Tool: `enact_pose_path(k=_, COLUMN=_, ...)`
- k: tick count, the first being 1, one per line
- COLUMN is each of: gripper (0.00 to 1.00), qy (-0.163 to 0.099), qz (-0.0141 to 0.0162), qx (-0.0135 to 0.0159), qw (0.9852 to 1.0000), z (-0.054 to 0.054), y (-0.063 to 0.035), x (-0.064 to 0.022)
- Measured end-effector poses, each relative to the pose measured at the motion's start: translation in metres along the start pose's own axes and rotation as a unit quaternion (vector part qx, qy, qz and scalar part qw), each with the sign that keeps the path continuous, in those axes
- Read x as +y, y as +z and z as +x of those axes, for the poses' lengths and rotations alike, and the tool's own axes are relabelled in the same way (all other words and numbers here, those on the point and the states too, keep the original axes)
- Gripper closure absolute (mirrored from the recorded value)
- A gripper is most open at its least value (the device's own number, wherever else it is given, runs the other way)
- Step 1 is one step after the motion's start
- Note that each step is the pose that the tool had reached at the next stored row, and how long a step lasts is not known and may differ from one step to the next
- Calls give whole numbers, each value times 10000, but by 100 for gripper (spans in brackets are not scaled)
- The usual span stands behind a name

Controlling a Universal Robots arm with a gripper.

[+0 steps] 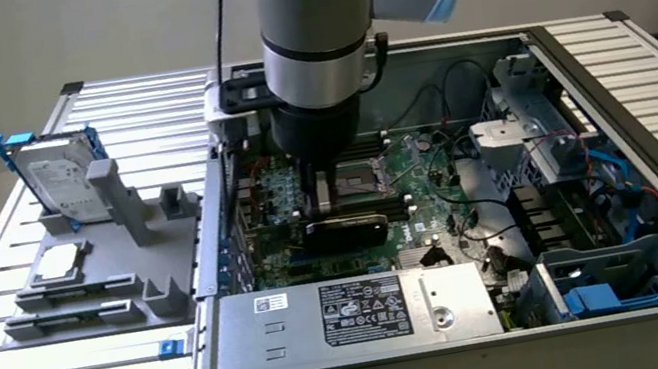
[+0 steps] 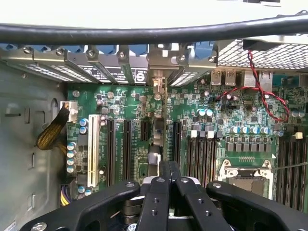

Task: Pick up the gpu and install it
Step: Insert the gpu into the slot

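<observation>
Holding gpu (image 1: 347,231) over mobo (image 2: 240,125).

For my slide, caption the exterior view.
Robot arm's gripper lowers the gpu onto the motherboard inside an open computer case.

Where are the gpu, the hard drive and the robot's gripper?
gpu (image 1: 348,232), exterior view, black cooler face.
hard drive (image 1: 61,186), exterior view, silver face in its blue frame.
gripper (image 1: 336,206), exterior view, between fingertips above the gpu.
</observation>
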State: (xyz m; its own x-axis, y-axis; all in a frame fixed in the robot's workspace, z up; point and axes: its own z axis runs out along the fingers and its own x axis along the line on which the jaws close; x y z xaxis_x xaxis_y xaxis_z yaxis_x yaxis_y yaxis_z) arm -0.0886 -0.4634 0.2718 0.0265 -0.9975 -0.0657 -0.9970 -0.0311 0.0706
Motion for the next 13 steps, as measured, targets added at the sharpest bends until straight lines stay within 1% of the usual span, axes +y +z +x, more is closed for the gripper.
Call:
enact_pose_path(k=7, gripper=89, qy=50, qz=3, qx=0, qw=10000, z=-9, y=38, x=24)
enact_pose_path(k=9, gripper=89, qy=64, qz=5, qx=-6, qw=10000, z=-12, y=53, x=30)
enact_pose_path(k=13, gripper=89, qy=88, qz=4, qx=-3, qw=10000, z=-15, y=65, x=40)
